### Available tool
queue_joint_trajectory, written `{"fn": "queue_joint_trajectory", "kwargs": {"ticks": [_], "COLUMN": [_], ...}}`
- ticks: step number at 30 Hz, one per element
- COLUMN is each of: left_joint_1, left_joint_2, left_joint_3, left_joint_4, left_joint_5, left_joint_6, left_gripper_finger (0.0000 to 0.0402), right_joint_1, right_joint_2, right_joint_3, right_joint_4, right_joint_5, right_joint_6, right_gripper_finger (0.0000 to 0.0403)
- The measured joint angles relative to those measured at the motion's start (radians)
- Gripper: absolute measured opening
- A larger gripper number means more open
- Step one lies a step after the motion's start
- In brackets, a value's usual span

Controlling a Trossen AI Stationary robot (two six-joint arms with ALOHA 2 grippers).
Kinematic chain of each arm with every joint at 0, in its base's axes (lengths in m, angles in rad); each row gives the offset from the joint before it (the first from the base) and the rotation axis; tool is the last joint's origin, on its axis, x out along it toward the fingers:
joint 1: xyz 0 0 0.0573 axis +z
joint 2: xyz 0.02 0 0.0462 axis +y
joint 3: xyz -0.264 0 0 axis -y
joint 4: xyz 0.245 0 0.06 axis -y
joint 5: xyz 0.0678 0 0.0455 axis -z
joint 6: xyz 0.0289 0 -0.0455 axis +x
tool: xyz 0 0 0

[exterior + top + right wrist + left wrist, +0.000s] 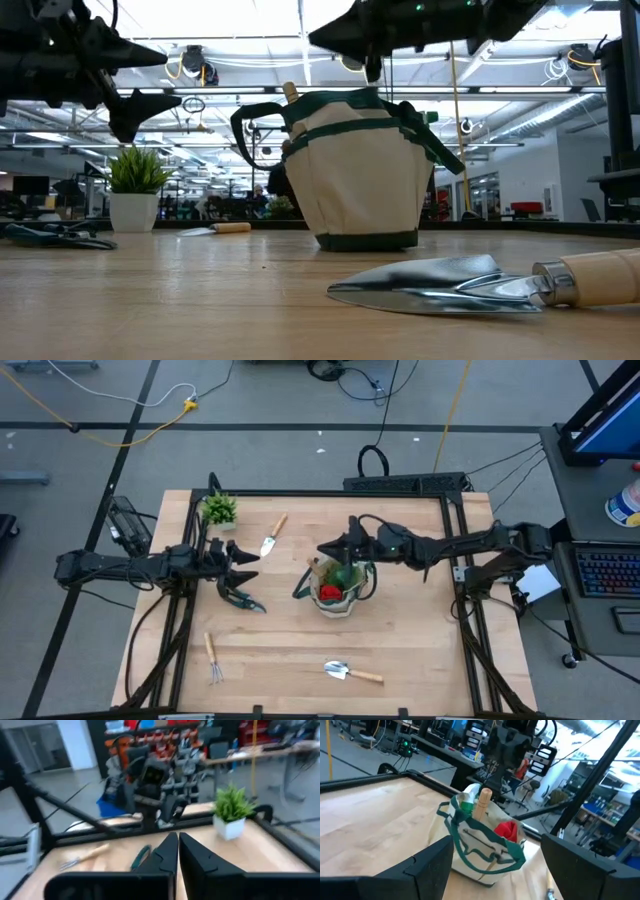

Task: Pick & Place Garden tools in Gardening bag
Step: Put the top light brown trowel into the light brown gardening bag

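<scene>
The gardening bag (343, 592), a soft beige canvas tote with dark green trim and looping handles, is standing upright near the middle of the pale wooden tabletop (420, 640). It is bulging slightly and holding a red glove (330, 593), something green (347, 575) and a round wooden handle (482, 803) that is poking up past its rim.

The other garden tools are lying flat and well apart around it. A shiny metal trowel with a wooden handle (350, 672) is lying near the front edge, its scooped blade gleaming in the low view. A small fork with a wooden handle (212, 658) is lying toward the front left corner. Another wooden-handled trowel (272, 535) is resting behind and to the left of the bag. The dark pruning shears (240, 598) are lying left of the bag, their curved handles spread.

The right pincer (327, 547) is hovering just above and behind the bag's left rim, its two dark fingers pressed together and gripping nothing. The left pincer (243, 563) is hanging over the tabletop above the shears, its fingers spread wide and empty, facing the bag.

A small potted plant (219, 511) in a white pot is sitting at the far left corner. A dark metal frame is running along the tabletop's edges. Bare wood is showing to the right of the bag and between the bag and the front trowel.
</scene>
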Motion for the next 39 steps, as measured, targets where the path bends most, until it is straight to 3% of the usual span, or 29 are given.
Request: {"fn": "queue_joint_trajectory", "kwargs": {"ticks": [9, 21, 29, 35, 39], "left_joint_1": [0.000, 0.000, 0.000, 0.000, 0.000], "left_joint_2": [0.000, 0.000, 0.000, 0.018, 0.088], "left_joint_3": [0.000, 0.000, 0.000, 0.039, 0.134], "left_joint_4": [0.000, 0.001, 0.004, -0.005, -0.130], "left_joint_5": [0.000, -0.009, -0.166, -0.213, -0.248], "left_joint_6": [-0.027, -0.080, -0.208, -0.181, -0.137], "left_gripper_finger": [0.0308, 0.0308, 0.0308, 0.0308, 0.0308], "right_joint_1": [-0.001, 0.000, -0.001, -0.001, -0.001], "right_joint_2": [-0.183, -0.457, -0.524, -0.528, -0.528], "right_joint_3": [-0.065, -0.295, -0.430, -0.480, -0.507], "right_joint_4": [-0.119, 0.015, 0.129, 0.182, 0.237], "right_joint_5": [-0.044, -0.041, -0.009, -0.010, -0.011], "right_joint_6": [-0.012, 0.004, 0.039, 0.049, 0.049], "right_gripper_finger": [0.0001, 0.0000, 0.0000, 0.0000, 0.0000]}}
